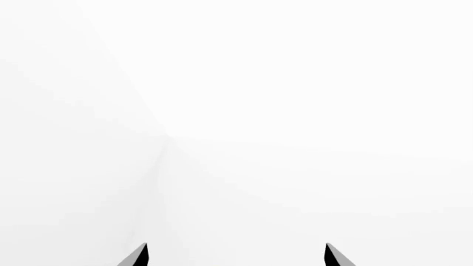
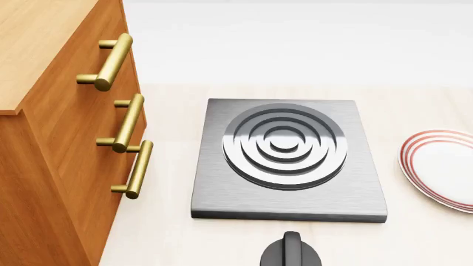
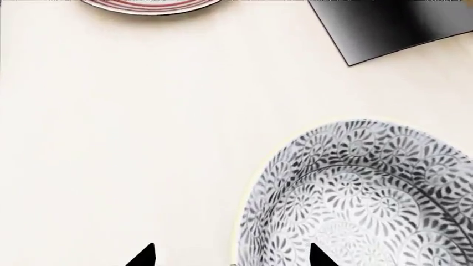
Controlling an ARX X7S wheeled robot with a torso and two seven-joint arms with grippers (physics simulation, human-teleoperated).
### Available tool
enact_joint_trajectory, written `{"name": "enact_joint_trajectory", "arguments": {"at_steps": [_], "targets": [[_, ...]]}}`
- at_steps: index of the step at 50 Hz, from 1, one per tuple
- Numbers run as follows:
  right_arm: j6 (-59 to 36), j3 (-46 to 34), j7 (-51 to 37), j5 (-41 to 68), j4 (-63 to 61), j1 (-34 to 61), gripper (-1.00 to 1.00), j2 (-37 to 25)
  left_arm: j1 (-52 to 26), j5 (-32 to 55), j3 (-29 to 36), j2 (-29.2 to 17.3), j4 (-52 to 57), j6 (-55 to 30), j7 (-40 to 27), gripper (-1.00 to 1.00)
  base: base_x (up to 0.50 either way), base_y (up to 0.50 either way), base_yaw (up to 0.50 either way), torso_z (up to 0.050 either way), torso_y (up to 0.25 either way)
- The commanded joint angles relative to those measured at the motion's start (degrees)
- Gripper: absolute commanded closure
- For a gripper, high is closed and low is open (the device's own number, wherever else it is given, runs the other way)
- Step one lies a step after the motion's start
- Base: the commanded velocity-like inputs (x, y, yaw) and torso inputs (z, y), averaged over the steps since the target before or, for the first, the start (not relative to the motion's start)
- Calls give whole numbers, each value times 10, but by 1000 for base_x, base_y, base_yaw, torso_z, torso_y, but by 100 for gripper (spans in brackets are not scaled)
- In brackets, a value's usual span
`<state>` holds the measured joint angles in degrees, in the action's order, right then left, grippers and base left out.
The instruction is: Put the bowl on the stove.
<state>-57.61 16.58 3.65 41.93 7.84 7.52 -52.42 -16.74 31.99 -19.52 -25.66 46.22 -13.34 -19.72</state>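
Two black fingertips of our right gripper (image 3: 230,256) show at the near edge of the right wrist view, spread apart with the bowl's rim between them. Just beside one fingertip, its rim reaching into the gap, sits the bowl (image 3: 362,194), round and patterned in grey-blue, resting on the pale countertop (image 3: 148,138). We judge our right arm is the nearer one and needs no sideways shift to straddle the rim. Beyond the bowl, a dark corner of the stove (image 3: 384,27) and a red-ringed plate (image 3: 152,5) appear. From our head, the stove (image 2: 288,160) lies bare, between a wooden cabinet (image 2: 52,138) and the plate (image 2: 442,166). Our left gripper (image 1: 236,256) is parted too, facing only white.
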Motion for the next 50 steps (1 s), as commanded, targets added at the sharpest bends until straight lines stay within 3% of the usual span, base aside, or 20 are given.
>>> {"name": "enact_joint_trajectory", "arguments": {"at_steps": [1,18,19,40,50], "targets": [[12,7,-5,-2,14,-9,-100,10,1,0,2,-1,0,1,-1,-100,0,0,0,0,0],[37,9,4,-6,22,-28,-100,26,2,1,4,-4,2,2,-5,-100,0,0,0,0,0],[38,8,3,-7,22,-29,100,26,2,1,4,-4,2,2,-5,-100,0,0,0,-16,0],[56,19,10,-7,-1,-49,100,25,3,0,5,-5,-2,6,-8,-100,0,0,0,0,0],[27,36,29,21,-92,-54,100,-27,3,2,3,-7,-2,6,-11,-100,0,0,0,0,0]]}}
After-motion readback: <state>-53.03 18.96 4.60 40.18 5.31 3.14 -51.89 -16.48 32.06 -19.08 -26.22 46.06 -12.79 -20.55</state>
